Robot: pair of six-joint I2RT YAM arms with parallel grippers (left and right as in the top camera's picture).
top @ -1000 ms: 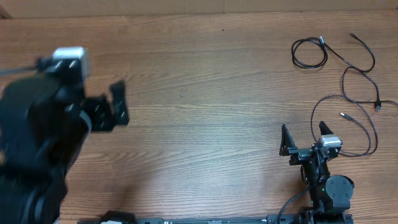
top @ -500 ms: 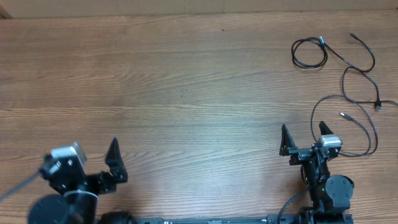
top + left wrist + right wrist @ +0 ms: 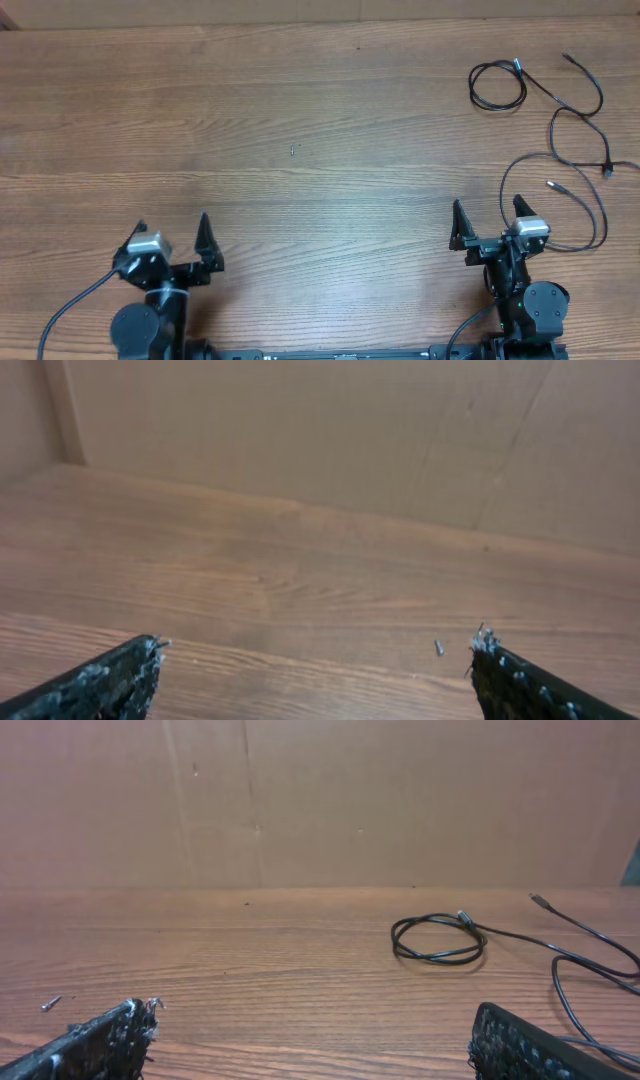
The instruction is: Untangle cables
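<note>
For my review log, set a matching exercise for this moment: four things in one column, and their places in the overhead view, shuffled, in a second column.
Things:
1. left end effector
2. right end effector
3. coiled cable loop
4. small dark speck

Places:
A. far right corner of the table
B. near edge, left side
C. around the middle, on its own
D. near edge, right side

Pairs: 1-B; 2-D; 3-A; 4-C

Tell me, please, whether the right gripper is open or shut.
Open. The right gripper has its fingers wide apart, with only bare table between them; the cables lie beyond, untouched.
</note>
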